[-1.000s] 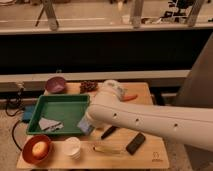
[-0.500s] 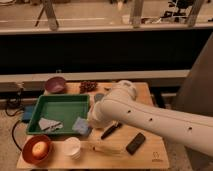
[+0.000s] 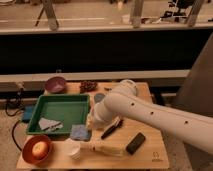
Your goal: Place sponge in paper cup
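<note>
Hand (image 3: pixel 90 121) over cluttered wooden table (image 3: pixel 150 154)

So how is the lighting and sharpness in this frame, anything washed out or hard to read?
Camera view: warm, dim light with a dark band behind the table; soft overall, so the sponge and paper cup lack crisp edges. The white arm is the brightest thing and partly blocks the gripper, which is partly visible near the tray. Bright glare runs along the floor at top.
</note>
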You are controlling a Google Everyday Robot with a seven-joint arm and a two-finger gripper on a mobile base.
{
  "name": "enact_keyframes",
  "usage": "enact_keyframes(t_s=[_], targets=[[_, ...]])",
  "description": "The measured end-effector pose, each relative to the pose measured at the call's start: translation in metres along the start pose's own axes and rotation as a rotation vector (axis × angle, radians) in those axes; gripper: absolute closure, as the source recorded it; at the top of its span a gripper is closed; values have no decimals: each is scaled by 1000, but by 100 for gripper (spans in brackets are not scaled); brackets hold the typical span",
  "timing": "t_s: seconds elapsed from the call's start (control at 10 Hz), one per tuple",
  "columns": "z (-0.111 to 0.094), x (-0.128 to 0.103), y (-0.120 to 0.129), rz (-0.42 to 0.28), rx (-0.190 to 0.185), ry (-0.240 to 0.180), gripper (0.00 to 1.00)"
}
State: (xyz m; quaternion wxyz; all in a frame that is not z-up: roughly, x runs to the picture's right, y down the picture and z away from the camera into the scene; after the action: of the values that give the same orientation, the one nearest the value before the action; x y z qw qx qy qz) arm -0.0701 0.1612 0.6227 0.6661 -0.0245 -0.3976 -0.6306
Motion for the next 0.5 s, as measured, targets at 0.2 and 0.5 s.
enact_keyframes(t_s=[0.2, 0.5], targets=[[11, -8, -8, -126, 36, -85, 98], [26, -17, -21, -215, 82, -166, 98]])
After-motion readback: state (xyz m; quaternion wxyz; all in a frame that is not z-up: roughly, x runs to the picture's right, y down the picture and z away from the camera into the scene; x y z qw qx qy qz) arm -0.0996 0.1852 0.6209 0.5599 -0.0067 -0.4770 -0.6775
